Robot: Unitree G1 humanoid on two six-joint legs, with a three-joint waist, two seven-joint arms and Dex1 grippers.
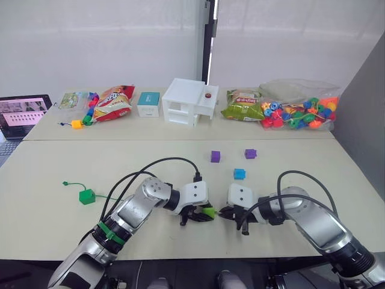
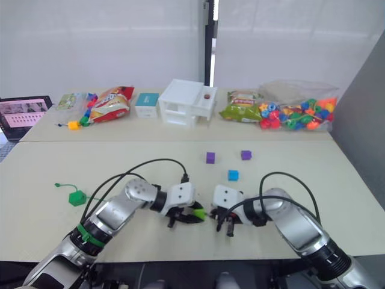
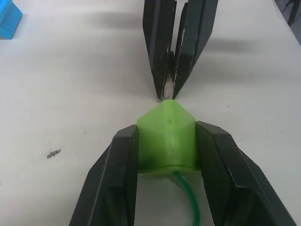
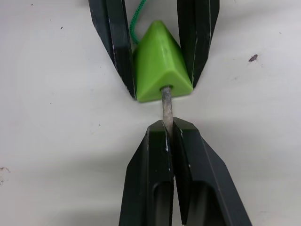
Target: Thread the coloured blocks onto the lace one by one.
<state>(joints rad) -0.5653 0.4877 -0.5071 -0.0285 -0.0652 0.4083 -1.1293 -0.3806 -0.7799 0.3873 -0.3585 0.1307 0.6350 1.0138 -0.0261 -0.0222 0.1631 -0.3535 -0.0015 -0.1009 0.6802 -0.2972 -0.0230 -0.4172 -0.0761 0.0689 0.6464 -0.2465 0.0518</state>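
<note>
Fingers of the left gripper [image 3: 167, 160] clamp the light green block [image 3: 167, 136] low over the bench [image 1: 60, 174] while the right gripper [image 4: 169, 141] pinches the lace's [image 3: 190, 202] pale tip [image 4: 166, 106] poking through its hole, and a slip there could let the smooth wedge-faced block slide off.

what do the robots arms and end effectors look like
Both arms are silver-grey metal tubes ending in white boxy wrist housings. Each end effector, left and right, has two long, tapered black fingers. Thick black cables loop over each forearm to the wrist. The left arm has a green band around it.
</note>
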